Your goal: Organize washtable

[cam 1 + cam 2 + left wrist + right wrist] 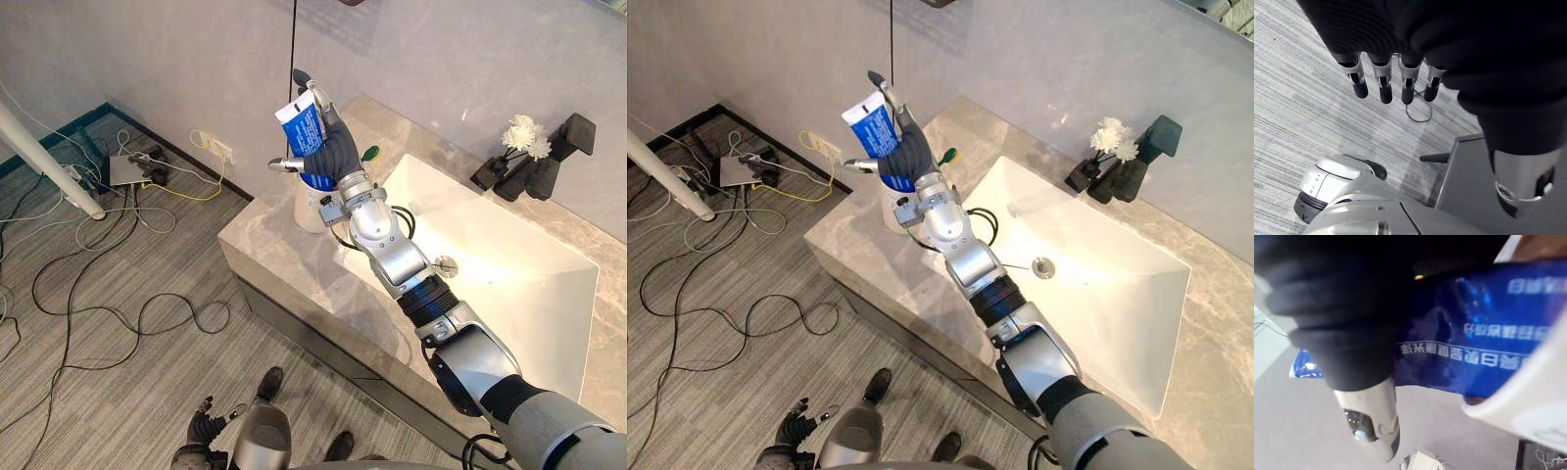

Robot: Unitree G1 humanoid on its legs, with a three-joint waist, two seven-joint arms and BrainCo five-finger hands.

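The left hand (1382,81) hangs low over the stripy grey floor (1303,112). Its fingers are straight, a bit apart, and hold nothing. Farther on, the right hand (335,149) has fingers and thumb clamped on a flat blue tube (302,127) with a white edge. Just under those fingers a round white cup (306,211) stands on the smooth grey stone counter (284,269). The tube's low end is at the cup's mouth. Past the fingers are a shiny white sink (519,294) and fluffy white flowers (526,135).
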